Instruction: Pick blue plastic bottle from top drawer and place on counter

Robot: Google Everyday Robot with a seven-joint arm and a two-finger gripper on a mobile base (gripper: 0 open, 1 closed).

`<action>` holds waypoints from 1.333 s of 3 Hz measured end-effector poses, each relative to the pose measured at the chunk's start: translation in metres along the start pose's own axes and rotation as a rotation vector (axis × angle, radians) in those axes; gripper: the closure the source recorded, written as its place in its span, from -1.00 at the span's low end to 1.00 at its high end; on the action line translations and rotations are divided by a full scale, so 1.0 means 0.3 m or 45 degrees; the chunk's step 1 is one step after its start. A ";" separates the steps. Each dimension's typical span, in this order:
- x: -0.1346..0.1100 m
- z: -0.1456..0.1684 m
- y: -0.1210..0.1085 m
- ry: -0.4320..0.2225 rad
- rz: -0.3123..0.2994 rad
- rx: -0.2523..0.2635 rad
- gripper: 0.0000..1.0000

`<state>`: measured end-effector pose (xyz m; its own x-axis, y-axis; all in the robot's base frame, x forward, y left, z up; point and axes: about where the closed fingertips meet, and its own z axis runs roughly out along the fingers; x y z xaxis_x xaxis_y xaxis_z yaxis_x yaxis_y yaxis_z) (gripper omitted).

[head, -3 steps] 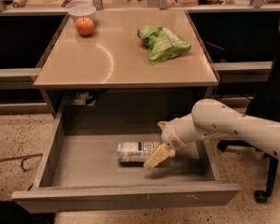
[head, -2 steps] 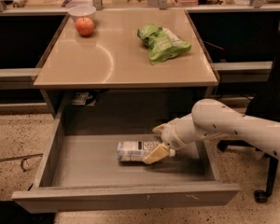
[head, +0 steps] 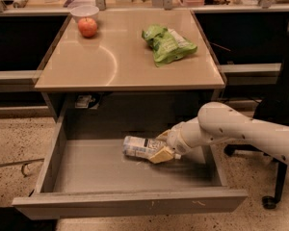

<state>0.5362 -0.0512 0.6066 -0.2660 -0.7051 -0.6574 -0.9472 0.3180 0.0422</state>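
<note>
The blue plastic bottle [head: 137, 147] lies on its side on the grey floor of the open top drawer [head: 130, 205], near the middle. My gripper [head: 160, 146] reaches into the drawer from the right on a white arm. Its tan fingers [head: 161, 154] are closing and sit on either side of the bottle's right end, one behind it and one in front. The bottle rests on the drawer floor. The tan counter [head: 120, 61] is above and behind the drawer.
On the counter are a red apple [head: 87, 27], a white bowl [head: 84, 11] behind it, and a green snack bag [head: 167, 43] at the back right. Dark side shelves flank the counter. An office chair [head: 279, 109] stands at the right.
My gripper has been closing, and its fingers now straddle the bottle's right end. The bottle has turned slightly.
</note>
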 end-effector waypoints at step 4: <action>-0.304 -0.389 0.003 0.022 -0.117 0.077 1.00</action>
<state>0.5388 -0.0607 0.7545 -0.1821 -0.7435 -0.6434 -0.9554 0.2886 -0.0631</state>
